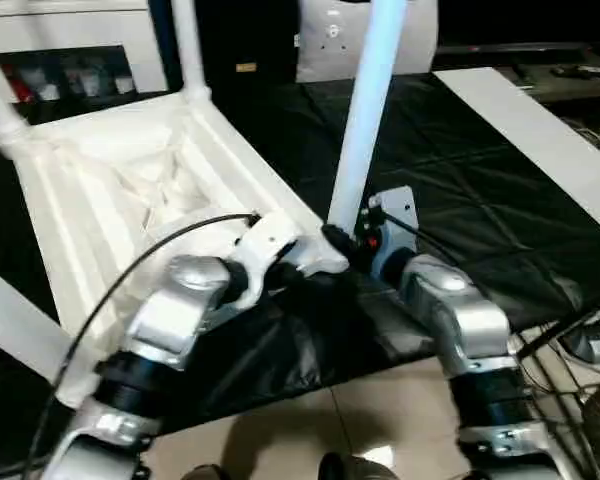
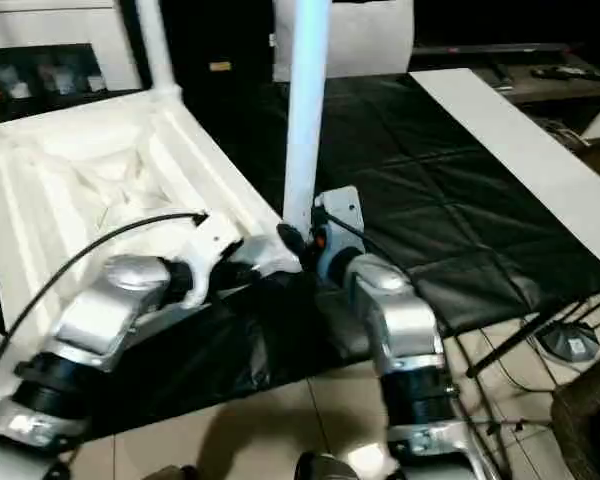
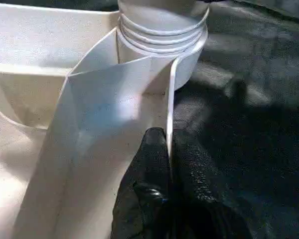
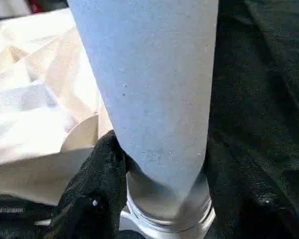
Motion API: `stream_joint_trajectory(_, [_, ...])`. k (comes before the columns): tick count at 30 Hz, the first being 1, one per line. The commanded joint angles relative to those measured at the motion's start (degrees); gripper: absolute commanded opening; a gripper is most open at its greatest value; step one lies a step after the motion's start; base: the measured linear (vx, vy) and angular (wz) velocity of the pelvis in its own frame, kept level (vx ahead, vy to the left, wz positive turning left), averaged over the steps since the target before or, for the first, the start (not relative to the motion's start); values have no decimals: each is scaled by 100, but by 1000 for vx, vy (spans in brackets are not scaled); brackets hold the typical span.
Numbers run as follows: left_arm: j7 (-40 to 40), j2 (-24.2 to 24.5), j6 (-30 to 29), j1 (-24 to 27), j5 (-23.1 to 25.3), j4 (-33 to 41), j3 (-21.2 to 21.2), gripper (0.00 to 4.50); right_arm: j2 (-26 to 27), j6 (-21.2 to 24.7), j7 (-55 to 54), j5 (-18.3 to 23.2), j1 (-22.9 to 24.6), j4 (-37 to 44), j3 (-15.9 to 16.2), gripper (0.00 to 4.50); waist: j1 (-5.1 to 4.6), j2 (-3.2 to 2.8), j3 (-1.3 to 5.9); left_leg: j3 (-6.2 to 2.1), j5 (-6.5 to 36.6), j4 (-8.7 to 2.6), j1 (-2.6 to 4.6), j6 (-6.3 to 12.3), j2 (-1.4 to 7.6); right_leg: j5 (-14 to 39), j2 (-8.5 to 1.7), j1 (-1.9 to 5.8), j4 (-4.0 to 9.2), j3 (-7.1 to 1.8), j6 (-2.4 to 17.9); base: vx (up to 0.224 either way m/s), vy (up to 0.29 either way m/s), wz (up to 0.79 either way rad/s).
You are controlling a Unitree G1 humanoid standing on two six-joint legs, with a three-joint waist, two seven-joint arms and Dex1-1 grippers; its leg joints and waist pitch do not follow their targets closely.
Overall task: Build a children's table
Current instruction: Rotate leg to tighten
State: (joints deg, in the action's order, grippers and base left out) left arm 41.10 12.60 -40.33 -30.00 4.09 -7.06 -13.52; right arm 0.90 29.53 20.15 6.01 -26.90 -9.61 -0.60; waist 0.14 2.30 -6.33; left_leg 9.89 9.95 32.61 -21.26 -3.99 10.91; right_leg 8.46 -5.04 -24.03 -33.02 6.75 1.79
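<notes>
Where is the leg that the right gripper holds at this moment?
The leg stands upright at the tabletop's near right corner, between the right gripper and left gripper.

All-white children's table point(image 1: 130, 190) with pale bluish-white leg point(image 1: 365, 110), black wrinkled cloth point(image 1: 480, 220), black-fingered grippers, silver forearms point(image 1: 460, 320), white board point(image 1: 540, 140), beige floor tiles point(image 1: 380, 410)

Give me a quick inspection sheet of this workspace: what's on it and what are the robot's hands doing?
Surface: black cloth over the work area, tiled floor in front.
Job's things: tabletop upside down, ribs showing; legs standing in its corners; near leg upright in its socket.
Clutter: flat white board on the cloth.
Grippers: left gripper pinches the tabletop's rim; right gripper clasps the near leg's base.
Cables: black cable over the left arm; more by the floor.
Surroundings: white cabinet behind.
</notes>
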Motion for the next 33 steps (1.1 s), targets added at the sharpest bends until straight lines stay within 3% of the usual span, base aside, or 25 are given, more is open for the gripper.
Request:
stream_joint_trajectory(1, [-163,-223,43,-220,-105,179,-143,0,326,70,269,290,102,-28,396,233,45,-67,375,-62,892,-358,30,307,211,1237,-351,351,352,-382,1055,0,0,0])
stream_joint_trajectory(3, [-87,-117,148,-211,-71,122,-153,0,238,-96,351,190,236,127,417,233,54,-85,370,-63,919,-362,30,314,212,1289,-358,357,361,-381,1040,0,0,0])
stream_joint_trajectory(4, [-52,-81,171,-205,-66,116,-157,0,196,-130,413,179,288,198,442,275,63,-74,366,-62,981,-366,37,306,214,1414,-360,357,376,-383,992,0,0,0])
stream_joint_trajectory(6, [98,31,256,-177,-91,117,-179,0,55,-167,660,287,415,403,453,276,73,-77,356,-66,1012,-373,38,308,215,1479,-356,360,383,-382,965,0,0,0])
stream_joint_trajectory(8, [165,77,289,-169,-113,107,-180,0,-21,-193,778,349,464,492,444,308,80,-96,363,-70,1006,-373,40,320,223,1451,-356,364,376,-385,963,0,0,0])
stream_joint_trajectory(14, [712,413,688,-109,-248,-2,-229,0,-835,-404,1720,499,611,708,503,353,140,-73,355,-59,1011,-361,43,378,224,1566,-365,375,386,-384,936,0,0,0])
stream_joint_trajectory(16, [1137,660,909,-86,-320,-69,-313,0,-1311,-586,2192,479,516,519,430,368,150,-76,355,-48,1033,-352,48,399,220,1677,-367,361,399,-386,930,0,0,0])
stream_joint_trajectory(20, [1652,991,1365,-51,-347,-145,-472,0,-1770,-745,2909,533,426,421,460,398,182,-79,368,-53,981,-344,49,437,231,1605,-367,369,381,-387,984,0,0,0])
stream_joint_trajectory(21, [1652,991,1365,-51,-347,-145,-472,0,-1770,-745,2909,533,426,421,460,398,188,-85,375,-52,968,-340,60,451,233,1562,-362,366,375,-384,1007,0,0,0])
stream_joint_trajectory(25, [2765,1586,2280,32,-494,-183,-756,0,-2571,-1254,4515,803,309,100,707,398,241,-64,405,-42,936,-321,74,548,250,1434,-375,376,339,-387,1119,0,0,0])
stream_joint_trajectory(29, [2968,1710,2422,39,-465,-162,-857,0,-2669,-1319,4780,831,276,33,768,383,303,-73,408,-34,818,-320,83,572,264,1246,-369,362,301,-393,1256,0,0,0])
stream_joint_trajectory(33, [3320,1787,2651,30,-548,-138,-927,0,-2783,-1404,5246,852,157,-147,909,363,344,-38,431,-35,781,-315,89,529,273,1282,-388,379,275,-392,1293,0,0,0])
